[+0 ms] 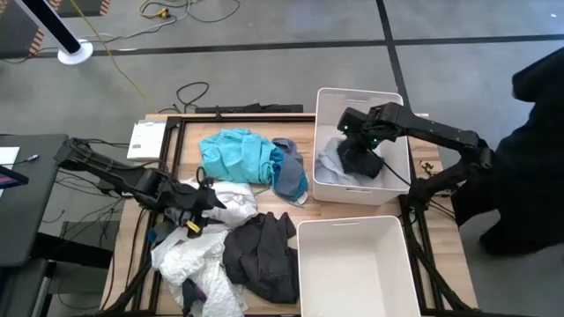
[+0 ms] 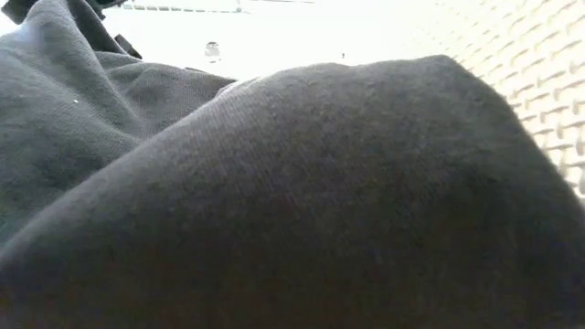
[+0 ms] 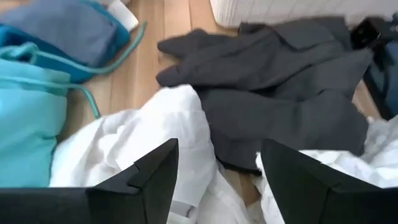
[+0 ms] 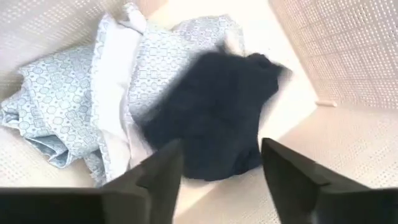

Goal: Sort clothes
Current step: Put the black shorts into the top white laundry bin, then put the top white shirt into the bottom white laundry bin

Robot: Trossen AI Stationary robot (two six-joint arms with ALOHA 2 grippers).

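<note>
I see right gripper (image 4: pixel 217 163) released over far bin (image 1: pixel 328 101) (black garment (image 4: pixel 208 118) inside); left gripper (image 3: pixel 214 168) spread above white cloth (image 3: pixel 149 134) beside bin

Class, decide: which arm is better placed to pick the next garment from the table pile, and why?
The left. Its open left gripper hovers over the white garment in the pile; the open right gripper is over the far bin.

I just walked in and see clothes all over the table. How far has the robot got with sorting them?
Early on. Done: a pale patterned garment and a dark garment lie in the far bin; the near bin looks empty. In hand: nothing; the right gripper hangs open over the far bin, the left gripper open above the white clothes. Left on the table: white, teal garment, grey-blue garment, dark grey garment.
</note>
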